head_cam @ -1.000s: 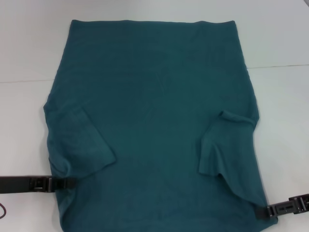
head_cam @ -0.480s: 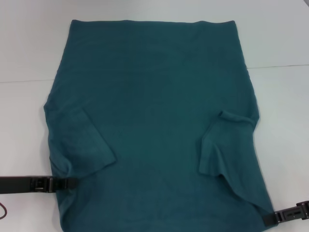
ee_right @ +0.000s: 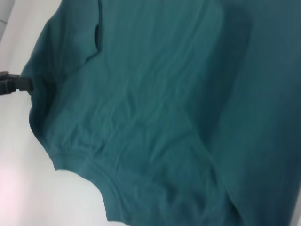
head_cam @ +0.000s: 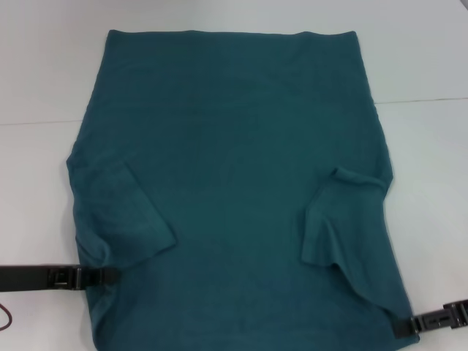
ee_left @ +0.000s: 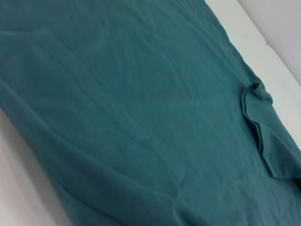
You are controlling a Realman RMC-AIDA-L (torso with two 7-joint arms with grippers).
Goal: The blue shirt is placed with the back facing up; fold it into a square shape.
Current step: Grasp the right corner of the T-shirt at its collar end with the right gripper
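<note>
The blue shirt (head_cam: 234,168) lies flat on the white table, plain back up, and also fills the left wrist view (ee_left: 141,94) and the right wrist view (ee_right: 164,94). Both sleeves are folded inward onto the body, the left sleeve (head_cam: 128,219) and the right sleeve (head_cam: 340,219). My left gripper (head_cam: 106,276) reaches in from the left and touches the shirt's left edge near the front; it also shows in the right wrist view (ee_right: 23,84). At the shirt's front right corner sits my right gripper (head_cam: 401,327), touching the fabric's edge.
The white table (head_cam: 44,73) has a seam line (head_cam: 424,100) running across it behind the shirt's middle. A thin red cable (head_cam: 6,318) lies at the front left edge. Bare table surrounds the shirt on the left, right and far sides.
My right gripper has shifted slightly down and outward at the shirt's front right corner. The left gripper and the shirt's lay look unchanged.
</note>
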